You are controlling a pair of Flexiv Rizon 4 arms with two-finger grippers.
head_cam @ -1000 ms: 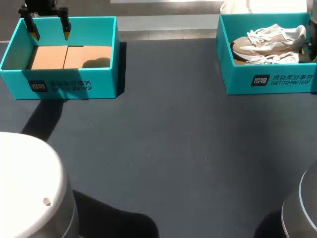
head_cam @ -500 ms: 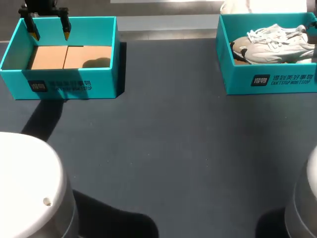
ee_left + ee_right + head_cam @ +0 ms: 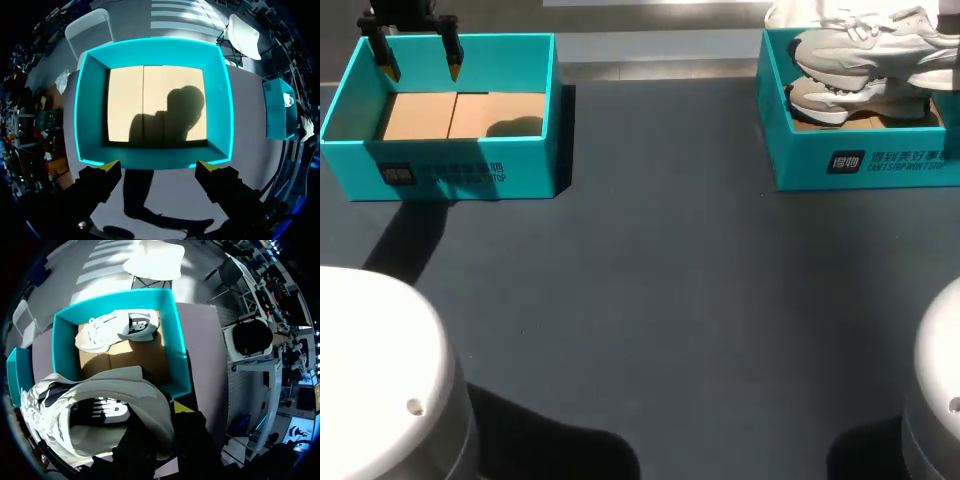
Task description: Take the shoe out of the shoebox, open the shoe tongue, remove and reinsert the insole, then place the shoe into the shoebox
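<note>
Our right tool (image 3: 160, 420) clamps the shoe (image 3: 865, 45) just above the shoebox (image 3: 850, 165) at 1 o'clock, second shoe (image 3: 840, 100) beneath. Left tool (image 3: 417, 50) wide at 11 o'clock. Risk: the grip may slip - shoe drops or snags the wall.

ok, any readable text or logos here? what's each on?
Left shoebox front wall: logo square and dark print, too blurred to read.
Right shoebox front wall: same print, small, reads "CAN'T STOP WON'T STOP".
Held shoe and shoe in box: "NB" logos on the insoles, with "new balance" in the held shoe.
</note>
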